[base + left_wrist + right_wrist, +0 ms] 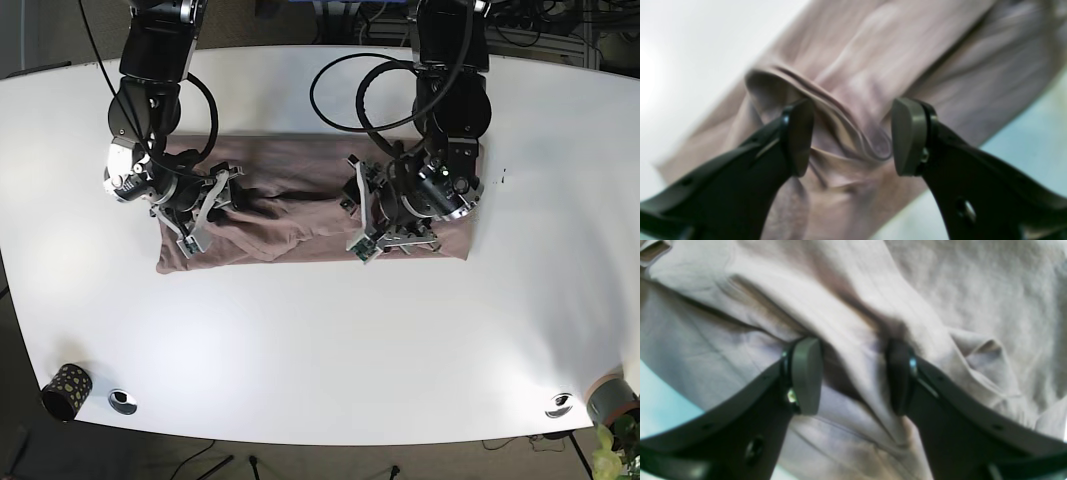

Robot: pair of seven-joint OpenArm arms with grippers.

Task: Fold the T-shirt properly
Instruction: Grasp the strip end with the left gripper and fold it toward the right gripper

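Two arms reach down from the far edge of the white tabletop (320, 340). Left end effector (851, 136) and right end effector (853, 375) both partly open, pads straddling raised folds of the mauve T-shirt (290, 230), bunched lengthwise near the far-middle edge.

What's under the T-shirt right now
The white table lies under the T-shirt. The left gripper moves above the cloth, the right sits on top, both partly open. Anything beneath the cloth is hidden.
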